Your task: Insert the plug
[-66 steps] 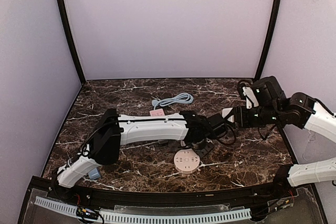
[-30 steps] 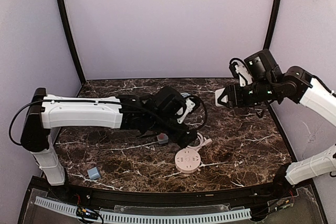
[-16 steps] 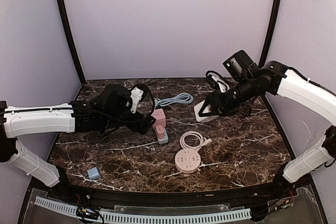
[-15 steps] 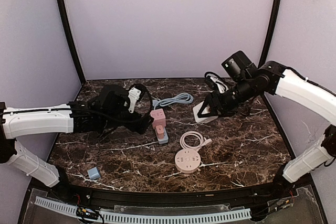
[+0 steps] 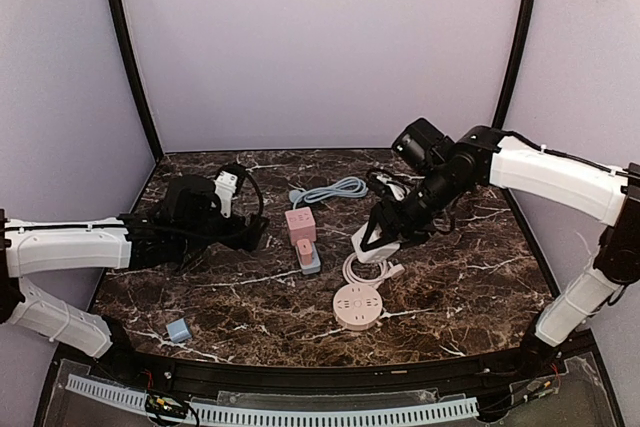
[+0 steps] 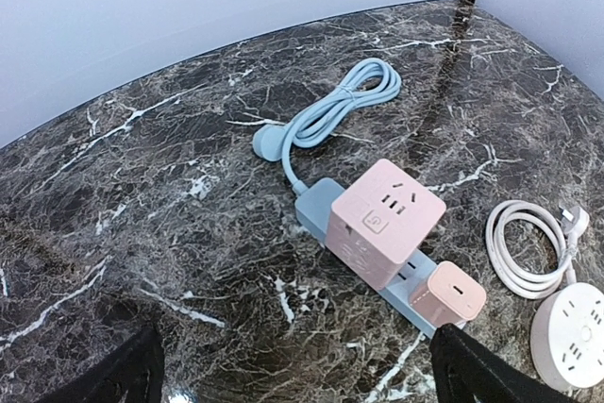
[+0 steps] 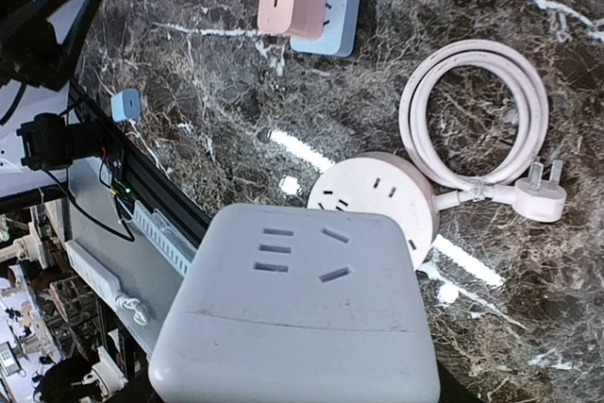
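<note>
Movement on both sides: the left arm has pulled back to the left of the dark marble bench (image 5: pixel 470 277), and the left gripper (image 5: pixel 248 233) hangs wide open and empty, clear of the blue power strip (image 6: pixel 309 205). The right arm has swung in from the far right, and the right gripper (image 5: pixel 378 232), about half closed, clamps a white cube-shaped socket adapter (image 7: pixel 297 299) and carries it high over the coiled white cable (image 7: pixel 472 120), just right of the strip. That reads as a handover of the workspace: the strip is now open to the right arm, and the approach looks well under way.

On the strip sit a pink cube adapter (image 6: pixel 387 219) and a small pink charger block (image 6: pixel 450 294). The pale round socket hub (image 7: pixel 373 197) lies nearer.

Now the trouble: the white adapter's underside is hidden, so its prongs cannot be checked. Its bulk also covers the right gripper's fingers in the wrist view. The strip is cut off at the top there, so a free slot is hard to make out.
</note>
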Tool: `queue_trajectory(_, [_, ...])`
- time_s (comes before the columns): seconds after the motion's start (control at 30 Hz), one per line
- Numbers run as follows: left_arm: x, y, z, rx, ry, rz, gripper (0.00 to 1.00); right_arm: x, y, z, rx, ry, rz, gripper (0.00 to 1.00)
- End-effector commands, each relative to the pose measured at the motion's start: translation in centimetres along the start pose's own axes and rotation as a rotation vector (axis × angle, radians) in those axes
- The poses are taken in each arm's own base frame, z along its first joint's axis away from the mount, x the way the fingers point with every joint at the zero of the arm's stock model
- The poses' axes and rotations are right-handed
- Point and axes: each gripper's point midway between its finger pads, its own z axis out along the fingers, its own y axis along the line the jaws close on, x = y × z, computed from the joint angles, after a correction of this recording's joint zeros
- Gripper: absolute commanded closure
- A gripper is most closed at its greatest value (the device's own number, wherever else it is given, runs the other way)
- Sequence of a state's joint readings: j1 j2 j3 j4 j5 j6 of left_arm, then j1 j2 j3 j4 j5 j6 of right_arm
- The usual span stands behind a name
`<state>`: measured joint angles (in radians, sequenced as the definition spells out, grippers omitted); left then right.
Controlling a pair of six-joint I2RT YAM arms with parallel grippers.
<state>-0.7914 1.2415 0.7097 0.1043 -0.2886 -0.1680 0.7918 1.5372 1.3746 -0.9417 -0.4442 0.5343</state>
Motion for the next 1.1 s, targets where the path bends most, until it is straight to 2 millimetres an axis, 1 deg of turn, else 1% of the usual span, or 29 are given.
queue_trajectory(0.0, [-0.9, 0.6, -0.1, 0.002, -0.074, -0.016, 0.01, 1.6, 0.8, 2.3, 0.009, 0.066, 0.0, 1.0])
queue_trajectory(0.03, [-1.0, 0.6, -0.1, 0.003, -0.084, -0.014, 0.01, 1.8, 1.0, 2.6, 0.005, 0.074, 0.002, 1.0])
queue_trajectory(0.07, [-0.7, 0.7, -0.1, 0.002, -0.082, -0.011, 0.01, 1.9, 1.1, 2.9, 0.003, 0.079, 0.015, 1.0])
queue_trajectory(0.1, [-0.9, 0.7, -0.2, 0.003, -0.095, -0.01, 0.01, 1.9, 1.2, 3.2, -0.004, 0.082, 0.024, 1.0])
queue_trajectory(0.13, [-0.5, 0.7, -0.2, 0.003, -0.093, -0.008, 0.01, 2.0, 1.3, 3.5, -0.007, 0.082, 0.035, 1.0])
queue_trajectory(0.17, [-0.7, 0.8, -0.4, 0.002, -0.106, -0.009, 0.01, 1.9, 1.3, 3.7, -0.009, 0.077, 0.047, 1.0])
queue_trajectory(0.2, [-0.4, 0.9, -0.4, -0.003, -0.105, -0.006, 0.01, 1.9, 1.3, 3.9, -0.012, 0.069, 0.06, 1.0])
queue_trajectory(0.37, [-0.5, 1.4, -1.0, -0.014, -0.142, -0.01, 0.01, 2.2, 1.9, 5.1, -0.036, 0.059, 0.094, 1.0])
queue_trajectory(0.5, [-0.6, 1.6, -1.4, -0.019, -0.163, -0.016, 0.01, 2.7, 1.8, 6.4, -0.015, 0.07, 0.119, 1.0])
queue_trajectory(0.77, [-0.3, 2.1, -1.8, -0.036, -0.179, -0.014, 0.01, 3.5, 2.0, 9.2, 0.031, 0.118, 0.113, 1.0])
queue_trajectory(1.07, [-0.2, 2.0, -1.9, -0.027, -0.185, -0.009, 0.01, 3.7, 0.5, 10.6, 0.091, 0.134, 0.106, 1.0])
